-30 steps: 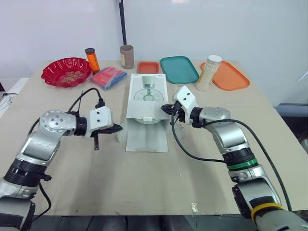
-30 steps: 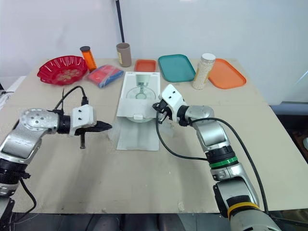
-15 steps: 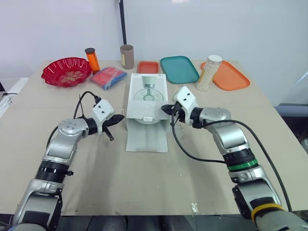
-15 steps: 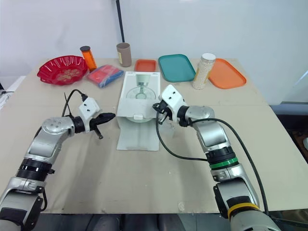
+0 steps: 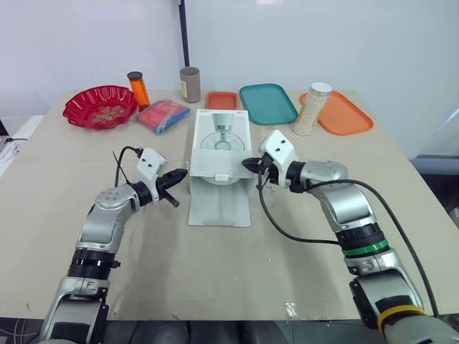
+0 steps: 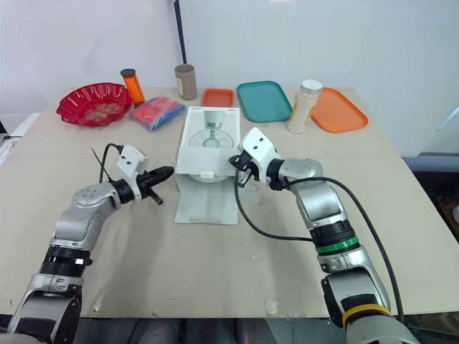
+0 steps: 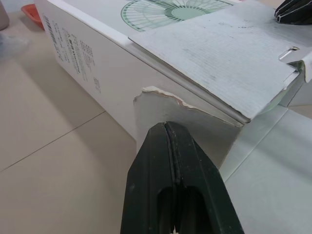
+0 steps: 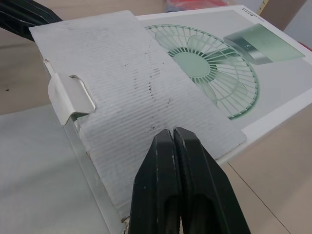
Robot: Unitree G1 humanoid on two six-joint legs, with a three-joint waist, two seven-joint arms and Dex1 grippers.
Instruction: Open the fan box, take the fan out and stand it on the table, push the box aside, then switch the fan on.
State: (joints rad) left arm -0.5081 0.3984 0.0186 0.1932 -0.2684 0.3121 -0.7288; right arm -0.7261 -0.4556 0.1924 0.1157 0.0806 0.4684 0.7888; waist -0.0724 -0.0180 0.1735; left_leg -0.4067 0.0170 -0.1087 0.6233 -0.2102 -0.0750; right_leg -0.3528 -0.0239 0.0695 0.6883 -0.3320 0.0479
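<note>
Here, the fan box (image 5: 219, 147) lies at the frame's centre on the counter (image 5: 215, 272), its flap (image 5: 219, 204) folded out. Your left gripper (image 5: 182, 173) and right gripper (image 5: 246, 163), both clenched on nothing, flank it. Pushing with closed tips could skid the box or tear the flap.

Fan box (image 5: 219, 168): interior hidden beneath its folded-back flap (image 8: 146, 97); side print (image 7: 80, 53) too small to read. Red bowl (image 5: 100, 107): contents too small to identify. Dark pole (image 5: 181, 29): cut off at the top edge.
</note>
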